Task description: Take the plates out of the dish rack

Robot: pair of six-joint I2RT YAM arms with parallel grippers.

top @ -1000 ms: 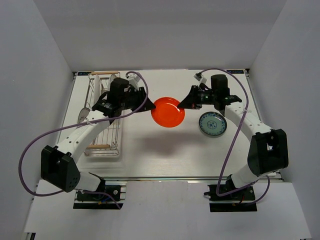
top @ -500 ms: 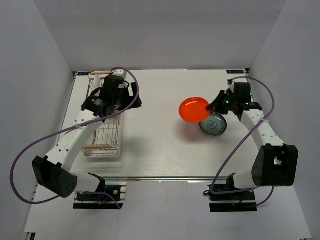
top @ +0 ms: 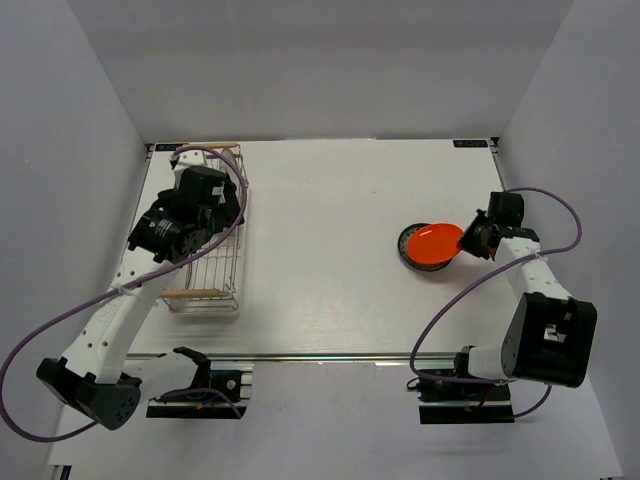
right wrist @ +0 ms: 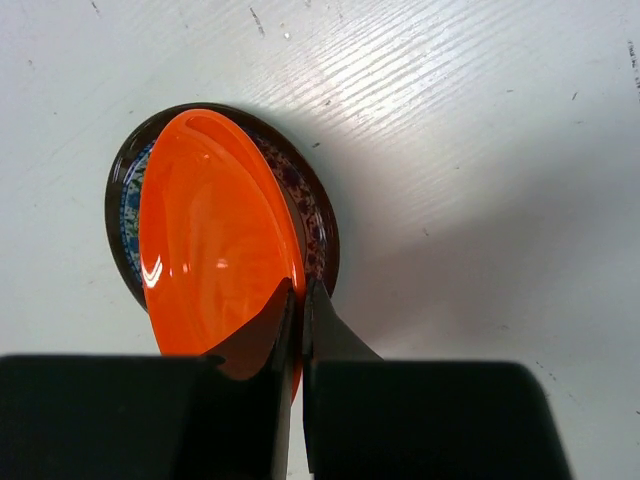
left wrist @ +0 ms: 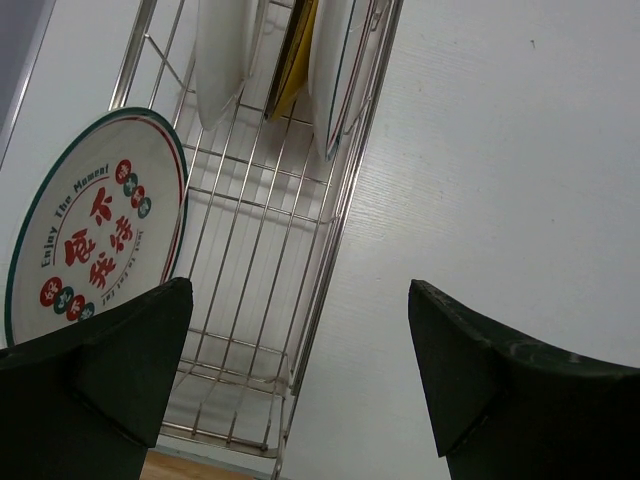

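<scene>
Now the right claw [right wrist: 300, 290] is clenched on the near rim of the plain orange-red round plate [right wrist: 215, 230]. This plate lies straight ahead of that claw. It is tilted, with its far edge down on the small blue patterned plate [right wrist: 128, 205], which rests flat on the white counter [right wrist: 480, 120]. I judge that the coming move here is only to bring the held rim down and let go, so that the orange-red plate nests on the blue one.

Over at the silver wire dish rack [left wrist: 250, 230], the left claw [left wrist: 300, 290] is released, with its two fingers wide apart and nothing between them. The rack is below and ahead of this claw, and its long axis runs away from the claw. On the side of the left finger, a white plate with red and green marks [left wrist: 95, 240] leans in the rack. Farther ahead, two white plates [left wrist: 220, 50] stand on edge with a yellow-brown plate [left wrist: 295, 50] between them. The left arm is clearly the nearer one to all of these; the right arm is well apart from the rack.

Around the rim of the marked plate I can read "Enjoy The Moment". In its middle there are red Chinese characters, which I cannot read with certainty.
</scene>
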